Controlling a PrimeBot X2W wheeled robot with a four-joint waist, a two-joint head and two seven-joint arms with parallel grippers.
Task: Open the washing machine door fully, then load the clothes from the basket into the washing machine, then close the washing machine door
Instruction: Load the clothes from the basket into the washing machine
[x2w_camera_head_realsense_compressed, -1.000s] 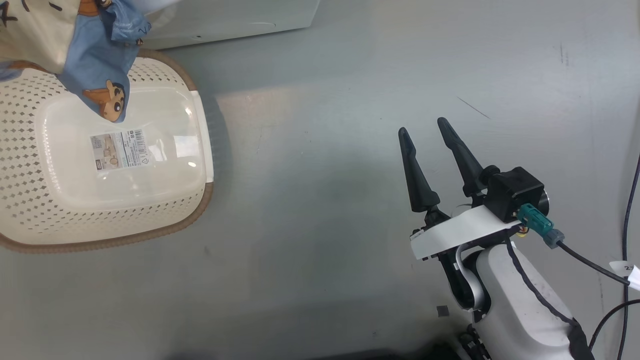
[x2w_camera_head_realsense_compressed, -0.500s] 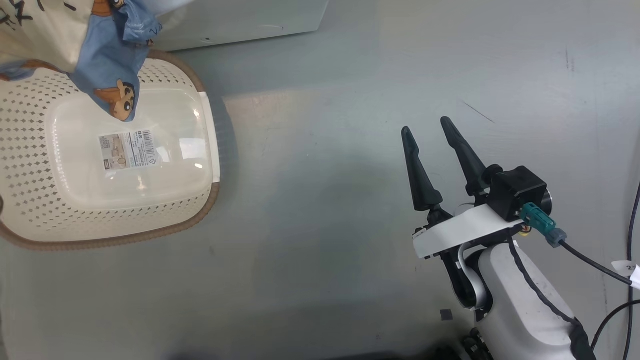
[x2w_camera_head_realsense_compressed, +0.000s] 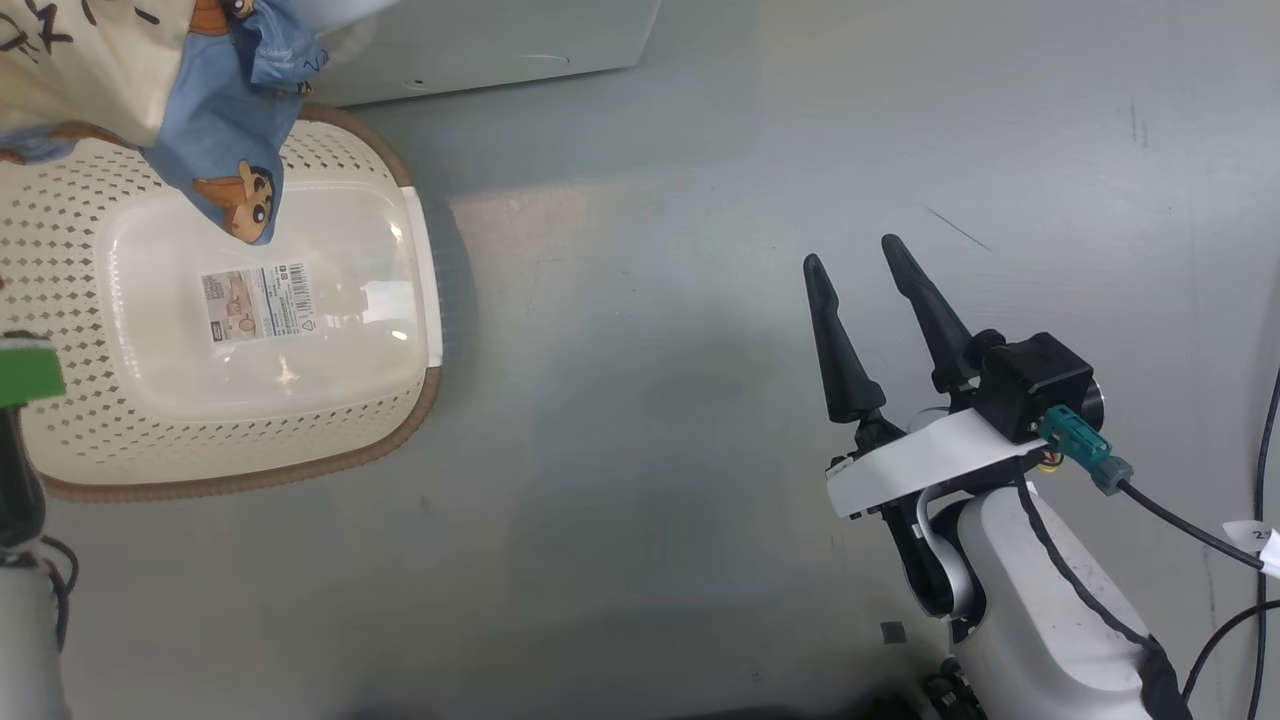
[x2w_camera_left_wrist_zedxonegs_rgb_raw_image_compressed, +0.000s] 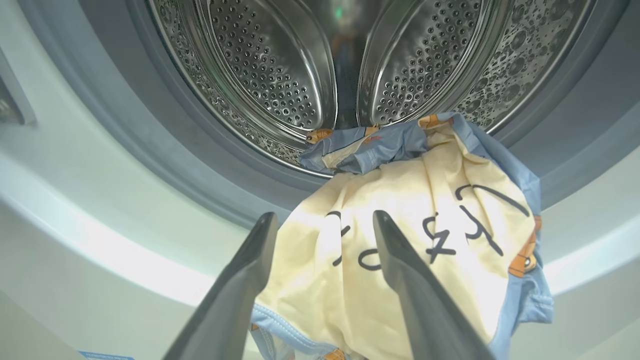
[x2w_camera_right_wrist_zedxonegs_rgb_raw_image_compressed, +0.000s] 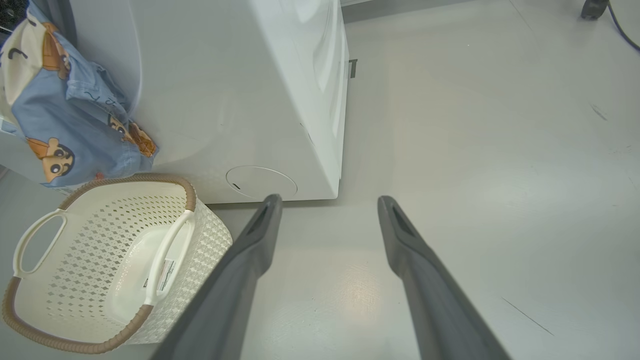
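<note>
The clothes (x2w_camera_left_wrist_zedxonegs_rgb_raw_image_compressed: 400, 240) hang out of the washer's mouth. Their blue top edge lies over the lip of the drum (x2w_camera_left_wrist_zedxonegs_rgb_raw_image_compressed: 265, 65). The beige part with dark lettering drapes down across the grey gasket (x2w_camera_left_wrist_zedxonegs_rgb_raw_image_compressed: 150, 150) and the white front below it.

In the left wrist view the left gripper (x2w_camera_left_wrist_zedxonegs_rgb_raw_image_compressed: 322, 220) points straight at this beige part. Its two fingers stand apart and clamp nothing. The cloth shows between and beyond the tips, close to them, but whether either tip touches it cannot be told.

In the head view the blue printed end of the clothes (x2w_camera_head_realsense_compressed: 225, 150) dangles over the far side of the basket (x2w_camera_head_realsense_compressed: 240, 480), which stands on the floor (x2w_camera_head_realsense_compressed: 650, 400) against the washer (x2w_camera_head_realsense_compressed: 500, 40). A label sticker (x2w_camera_head_realsense_compressed: 258, 302) shows on the basket's bottom. In the right wrist view the clothes (x2w_camera_right_wrist_zedxonegs_rgb_raw_image_compressed: 65, 115) hang down to the basket's rim (x2w_camera_right_wrist_zedxonegs_rgb_raw_image_compressed: 75, 345), with no gap seen between them.

The right gripper (x2w_camera_head_realsense_compressed: 849, 251) is over bare floor, well apart from the basket and the clothes. Its fingers are spread wide with nothing between them.
</note>
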